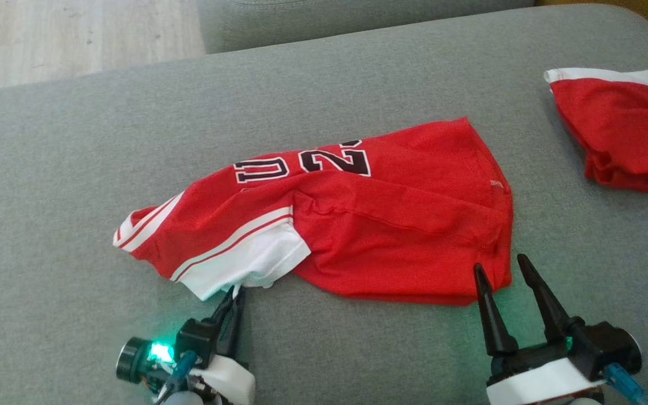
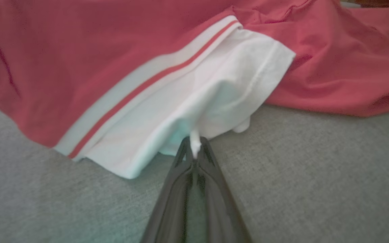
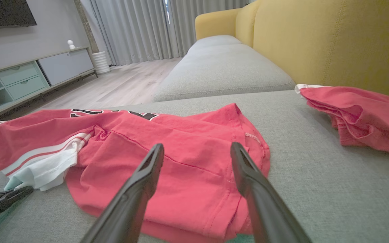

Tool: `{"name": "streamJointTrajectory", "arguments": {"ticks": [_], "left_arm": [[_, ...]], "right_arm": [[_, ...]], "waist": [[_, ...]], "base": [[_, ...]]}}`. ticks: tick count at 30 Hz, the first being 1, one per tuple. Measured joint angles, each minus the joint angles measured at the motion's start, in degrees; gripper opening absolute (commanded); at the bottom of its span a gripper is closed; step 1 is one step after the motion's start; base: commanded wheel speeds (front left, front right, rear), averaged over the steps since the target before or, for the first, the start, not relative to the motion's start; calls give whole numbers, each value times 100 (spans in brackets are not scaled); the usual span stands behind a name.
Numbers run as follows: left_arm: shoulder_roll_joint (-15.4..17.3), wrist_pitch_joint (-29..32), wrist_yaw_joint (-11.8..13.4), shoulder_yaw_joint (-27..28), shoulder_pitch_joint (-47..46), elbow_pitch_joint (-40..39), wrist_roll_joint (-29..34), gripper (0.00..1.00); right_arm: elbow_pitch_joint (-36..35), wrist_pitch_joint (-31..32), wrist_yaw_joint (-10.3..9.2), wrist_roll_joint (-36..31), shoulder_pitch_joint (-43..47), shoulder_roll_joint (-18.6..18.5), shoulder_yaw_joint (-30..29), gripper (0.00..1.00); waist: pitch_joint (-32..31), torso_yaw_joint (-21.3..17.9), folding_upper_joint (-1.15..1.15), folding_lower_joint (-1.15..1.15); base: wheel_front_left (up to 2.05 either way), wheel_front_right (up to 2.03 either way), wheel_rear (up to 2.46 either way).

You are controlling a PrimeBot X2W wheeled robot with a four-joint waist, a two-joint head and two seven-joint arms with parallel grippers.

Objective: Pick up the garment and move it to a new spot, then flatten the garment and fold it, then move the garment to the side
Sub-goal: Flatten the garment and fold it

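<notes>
Left gripper (image 2: 194,143) clenched on white sleeve hem (image 2: 214,98), small tuft pinched between tips. Right gripper (image 1: 499,262) released, 2 fingers spread at jersey's near right corner; contact hard to judge. Red jersey (image 1: 391,225) rumpled mid-cushion, toward near edge; black number half folded under, only the 2 readable. 2nd red garment (image 1: 622,135) at far right corner of grey sofa cushion (image 1: 358,73), cut off by frame. Yellow backrest (image 3: 333,40), wood floor (image 3: 120,84), curtains (image 3: 140,27) beyond.
</notes>
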Motion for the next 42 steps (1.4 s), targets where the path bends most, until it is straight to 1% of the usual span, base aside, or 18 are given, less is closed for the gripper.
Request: {"name": "streamJointTrajectory", "arguments": {"ticks": [3, 6, 9, 10, 11, 16, 21, 27, 31, 33, 34, 42], "left_arm": [[9, 9, 32, 16, 23, -197, -35, 0], [54, 9, 149, 94, 110, -723, -35, 0], [157, 9, 218, 227, 282, -1303, -58, 0], [216, 9, 238, 248, 355, -1478, -58, 0], [318, 9, 267, 289, 480, -1748, -58, 0], [453, 9, 314, 383, 541, -2235, -30, 0], [494, 9, 314, 389, 532, -2337, -30, 0], [494, 9, 313, 372, 532, -2376, -30, 0], [497, 9, 313, 369, 532, -2405, -30, 0], [511, 9, 313, 369, 533, -2405, -31, 0], [522, 9, 313, 370, 533, -2405, -31, 0], [581, 9, 313, 371, 534, -2410, -31, 0]], "right_arm": [[5, 0, 0, 0, 2, 0, -40, 100], [81, 0, 0, 0, 2, -1, -104, 100], [307, 0, 0, 3, -1, -2, -236, 100], [427, 0, 0, 25, -8, -2, -283, 100], [712, 0, 0, 86, -61, -2, -368, 100], [1496, 0, 0, 93, -606, -24, -641, 100], [2230, 54, 0, 112, -1065, -93, -645, 100], [2657, 75, 1, 170, -1178, -108, -594, 100], [2802, 58, 0, 170, -1196, -109, -595, 89], [2855, 46, 0, 167, -1238, -108, -600, 95], [2874, 42, 0, 148, -1271, -108, -610, 100], [2805, 18, 0, 3, -1374, -100, -682, 100]], "waist": [[-32, 74, 0, 0], [-73, 170, 0, 0], [-98, 289, 0, 0], [-103, 331, 0, 0], [-101, 412, 0, 0], [-55, 561, 0, 0], [-31, 644, 0, 0], [-49, 728, 0, 0], [-57, 754, 0, 0], [-64, 762, 0, 0], [-67, 765, 0, 0], [-109, 796, 0, 0]], "base": [[0, 0, 0], [0, 0, 0], [0, 0, 0], [0, 0, 0], [0, 0, 0], [0, 0, 0], [0, 0, 0], [0, 0, 0], [0, 0, 0], [0, 0, 0], [0, 0, 0], [0, 0, 0]]}}
